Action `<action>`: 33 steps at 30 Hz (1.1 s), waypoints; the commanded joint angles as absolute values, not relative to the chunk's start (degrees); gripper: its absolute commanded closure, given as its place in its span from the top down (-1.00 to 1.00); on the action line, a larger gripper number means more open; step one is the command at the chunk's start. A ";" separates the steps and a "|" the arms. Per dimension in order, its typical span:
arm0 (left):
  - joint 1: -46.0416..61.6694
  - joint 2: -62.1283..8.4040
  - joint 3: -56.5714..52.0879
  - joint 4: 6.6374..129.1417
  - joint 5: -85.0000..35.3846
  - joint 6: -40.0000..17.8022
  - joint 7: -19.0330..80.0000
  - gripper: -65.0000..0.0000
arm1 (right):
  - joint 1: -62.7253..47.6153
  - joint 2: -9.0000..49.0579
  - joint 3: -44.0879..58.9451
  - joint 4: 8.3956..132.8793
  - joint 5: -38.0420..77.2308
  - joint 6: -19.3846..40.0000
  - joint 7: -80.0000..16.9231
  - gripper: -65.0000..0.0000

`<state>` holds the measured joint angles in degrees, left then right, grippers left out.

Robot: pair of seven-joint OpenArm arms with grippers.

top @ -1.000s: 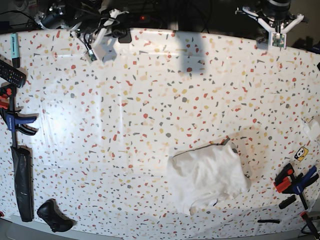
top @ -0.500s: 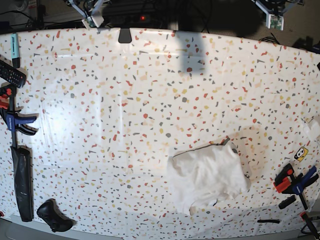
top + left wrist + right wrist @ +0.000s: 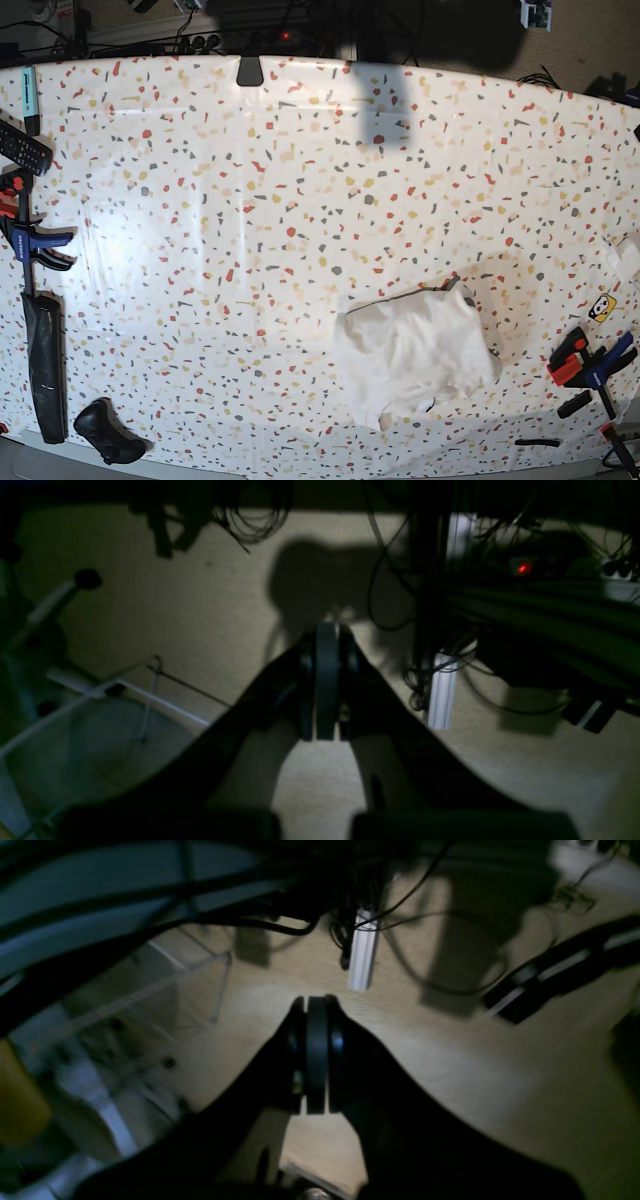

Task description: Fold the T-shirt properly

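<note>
Speckled table [image 3: 200,200] | T-shirt [image 3: 415,350] seen folded at lower right of base view | left gripper [image 3: 327,680] clenched, nothing held | right gripper [image 3: 316,1050] clenched, nothing held

Black jaws w/ dark pads [image 3: 326,680]

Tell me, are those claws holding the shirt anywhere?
No. Both the left gripper and right gripper are shut on nothing; the T-shirt lies alone on the table.
</note>
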<state>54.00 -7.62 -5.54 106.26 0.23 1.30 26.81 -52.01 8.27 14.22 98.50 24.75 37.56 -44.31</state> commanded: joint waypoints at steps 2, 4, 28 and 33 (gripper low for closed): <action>52.82 -7.79 -5.63 103.68 -1.78 1.43 25.63 -1.00 | -51.03 8.56 14.26 94.08 22.72 37.60 -42.11 -1.00; 50.57 -7.77 -5.63 99.98 -2.24 1.04 25.61 -1.00 | -48.95 8.56 14.24 88.68 19.92 37.47 -41.30 -1.00; 22.85 -5.21 -5.63 41.69 -0.84 0.51 6.00 -1.00 | -21.06 8.56 14.24 34.33 -8.08 28.73 -2.17 -1.00; 16.95 -5.15 -5.63 28.91 2.09 4.23 0.62 -1.00 | -16.16 8.58 14.24 28.88 -12.03 20.21 3.92 -1.00</action>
<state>16.45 -4.78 -5.56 28.60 1.96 4.16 0.86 -15.88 8.25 14.20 28.62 -12.01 20.34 3.18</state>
